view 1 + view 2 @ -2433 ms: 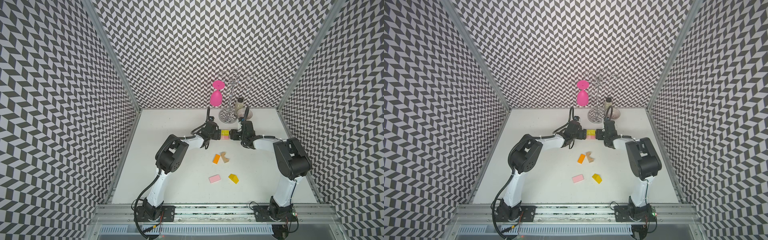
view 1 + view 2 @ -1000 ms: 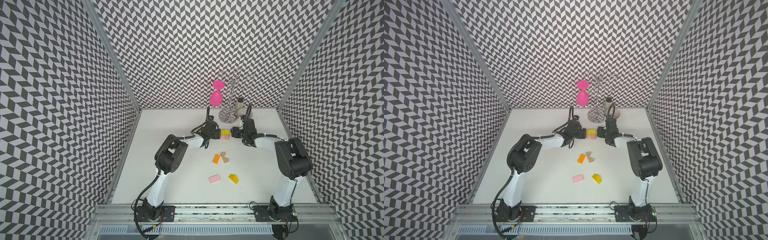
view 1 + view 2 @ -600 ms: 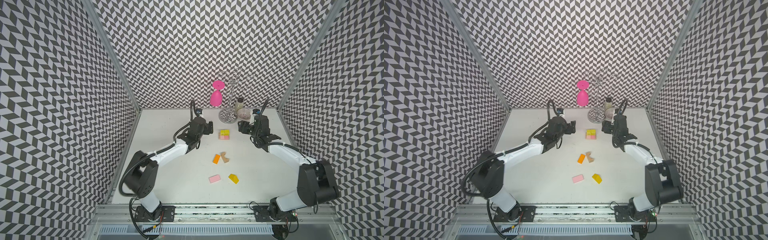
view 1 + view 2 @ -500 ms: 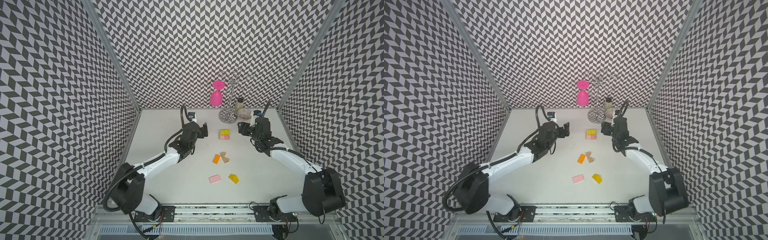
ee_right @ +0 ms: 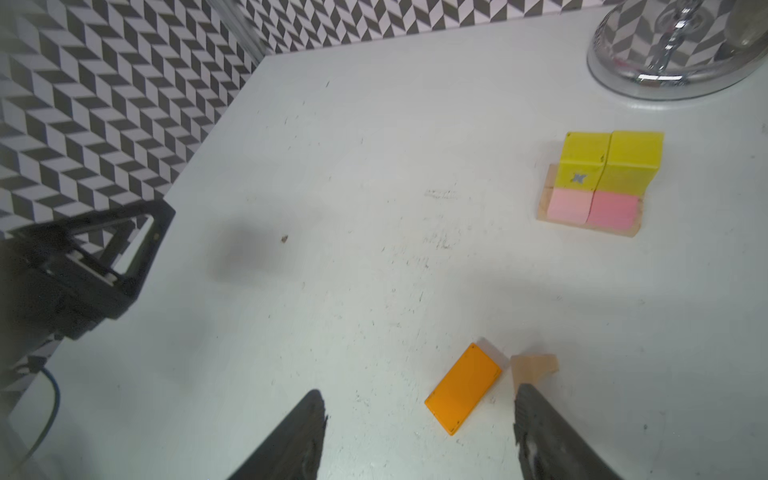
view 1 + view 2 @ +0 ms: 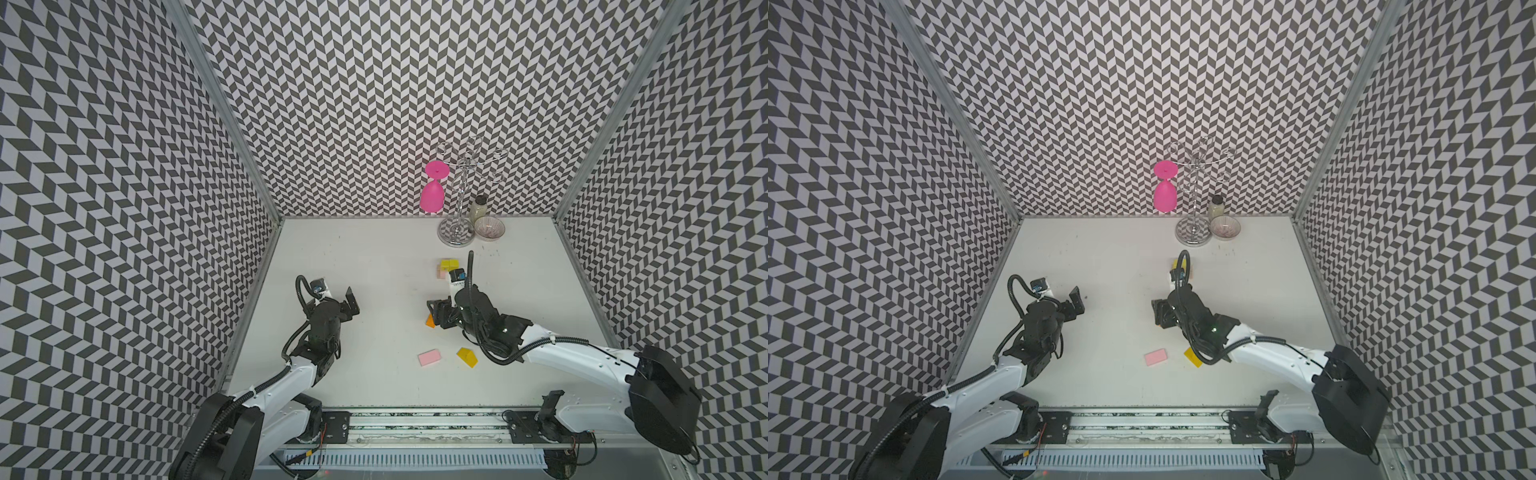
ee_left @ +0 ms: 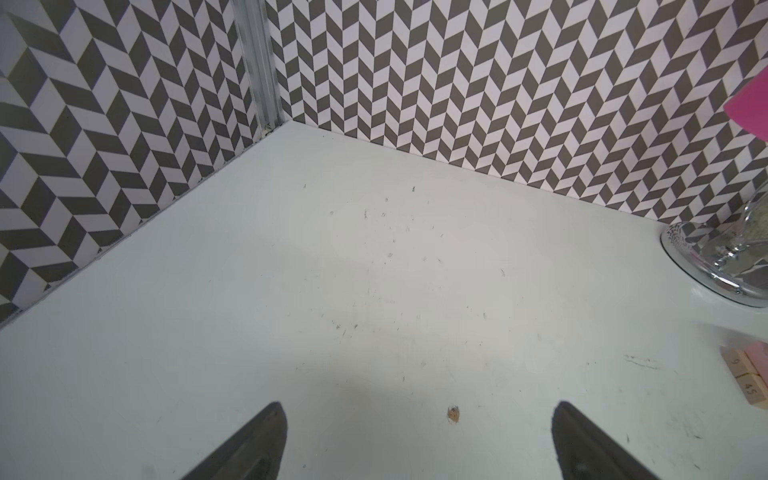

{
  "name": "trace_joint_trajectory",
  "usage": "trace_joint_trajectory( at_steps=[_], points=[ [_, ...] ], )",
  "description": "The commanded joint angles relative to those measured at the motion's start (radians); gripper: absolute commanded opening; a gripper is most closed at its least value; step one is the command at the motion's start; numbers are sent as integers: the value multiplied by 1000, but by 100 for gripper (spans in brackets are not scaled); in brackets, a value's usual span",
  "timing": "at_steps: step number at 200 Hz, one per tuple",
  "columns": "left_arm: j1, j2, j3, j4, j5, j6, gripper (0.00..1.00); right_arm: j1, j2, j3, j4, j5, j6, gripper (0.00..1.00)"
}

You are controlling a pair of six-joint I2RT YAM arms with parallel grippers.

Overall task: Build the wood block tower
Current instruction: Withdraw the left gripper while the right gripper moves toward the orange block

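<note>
Two white-shelled arms with bulky black joints, looping black cables, dark tapered pincer fingers.

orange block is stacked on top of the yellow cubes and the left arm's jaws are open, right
Not quite. The orange block is not on the yellow cubes; it lies flat on the table, well away from them, next to a tan block. The right wrist view shows this. The left arm's jaws are open, as you said.

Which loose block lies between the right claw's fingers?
The orange bar, framed by the right gripper; tan arch beside one finger, pink bar and yellow roof piece farther.
</note>
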Motion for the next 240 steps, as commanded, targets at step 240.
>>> trace_joint_trajectory(
  at_steps=[240],
  points=[
    [2, 69, 35, 106, 66, -19, 99, -13, 485, 194, 6, 16, -75, 100]
  ],
)
